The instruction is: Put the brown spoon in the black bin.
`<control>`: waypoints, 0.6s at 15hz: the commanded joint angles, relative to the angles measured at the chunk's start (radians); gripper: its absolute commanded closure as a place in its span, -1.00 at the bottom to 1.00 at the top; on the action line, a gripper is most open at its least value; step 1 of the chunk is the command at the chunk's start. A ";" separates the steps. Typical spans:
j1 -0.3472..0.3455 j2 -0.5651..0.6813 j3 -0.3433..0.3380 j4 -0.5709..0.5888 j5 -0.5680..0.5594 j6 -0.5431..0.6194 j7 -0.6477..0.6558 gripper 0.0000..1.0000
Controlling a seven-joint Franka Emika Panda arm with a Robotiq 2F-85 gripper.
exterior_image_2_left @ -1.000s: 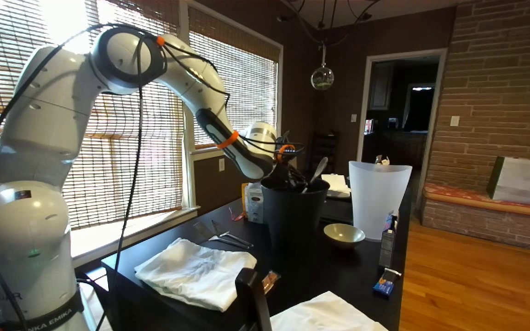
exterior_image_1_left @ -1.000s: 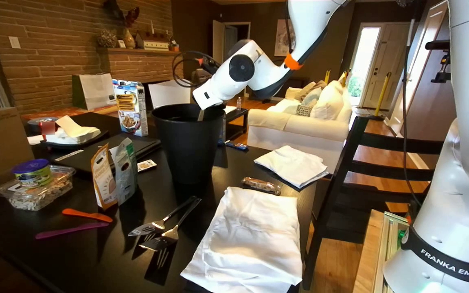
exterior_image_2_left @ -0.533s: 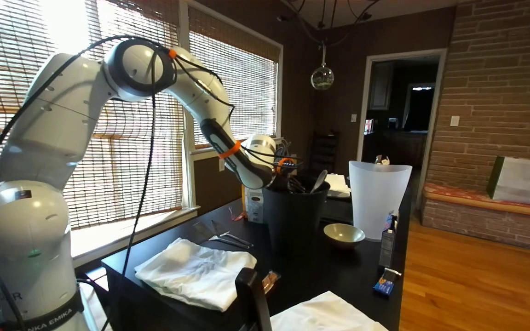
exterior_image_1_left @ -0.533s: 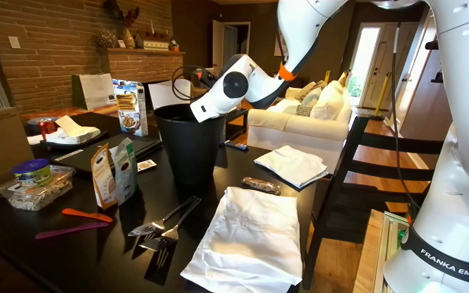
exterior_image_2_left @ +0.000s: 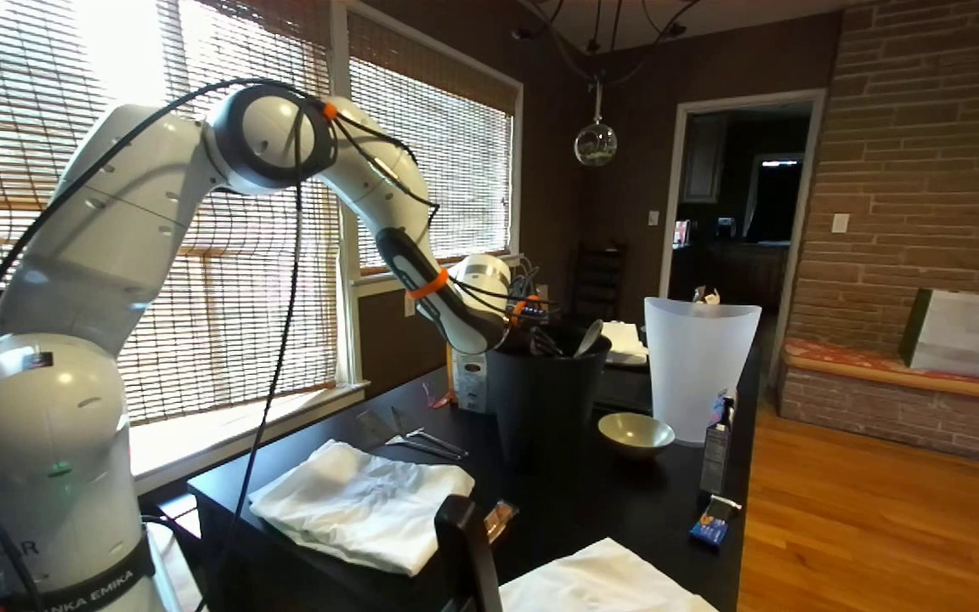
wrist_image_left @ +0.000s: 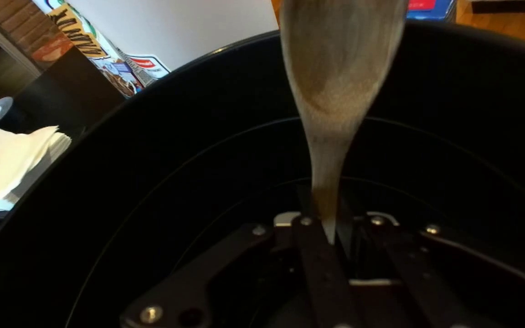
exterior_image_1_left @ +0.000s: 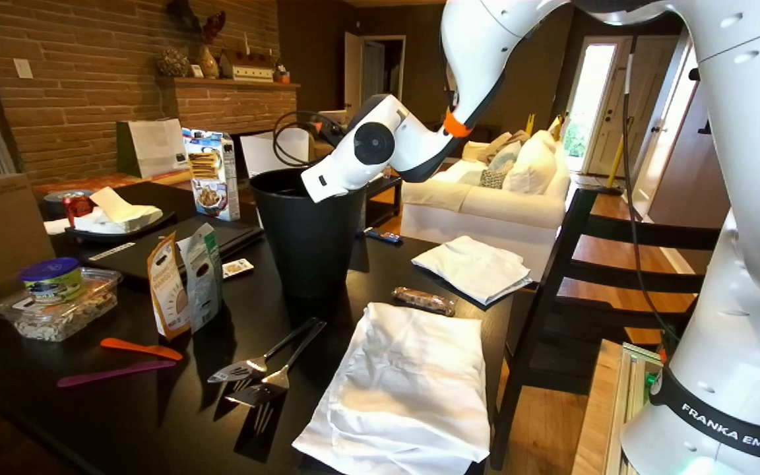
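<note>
The black bin [exterior_image_1_left: 307,251] stands upright on the dark table; it also shows in an exterior view [exterior_image_2_left: 545,408], and its inner wall [wrist_image_left: 144,146] surrounds the jaws in the wrist view. My gripper [wrist_image_left: 328,212] is down inside the bin's mouth and shut on the handle of the brown spoon [wrist_image_left: 335,86]. The spoon's bowl points up and outward, toward the rim. In an exterior view the spoon's bowl [exterior_image_2_left: 590,337] shows just above the rim, beside the dark fingers [exterior_image_2_left: 546,342]. The spoon and fingers are hidden in the exterior view facing the couch. The handle's lower end is hidden.
Metal servers [exterior_image_1_left: 271,382] and a white cloth [exterior_image_1_left: 413,389] lie before the bin. Snack pouches [exterior_image_1_left: 185,284] stand beside it. A bowl [exterior_image_2_left: 636,432] and a tall translucent white bin [exterior_image_2_left: 698,365] stand on its far side. A chair back [exterior_image_1_left: 551,277] rises by the table.
The arm has come down and my gripper sits lower in the bin. The spoon has gone down with it, so less of it shows above the rim.
</note>
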 commanded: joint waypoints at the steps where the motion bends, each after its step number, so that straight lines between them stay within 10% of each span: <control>1: -0.022 0.037 0.024 0.039 0.020 -0.015 -0.024 0.76; 9: -0.022 0.062 0.021 0.069 0.067 -0.028 -0.065 0.28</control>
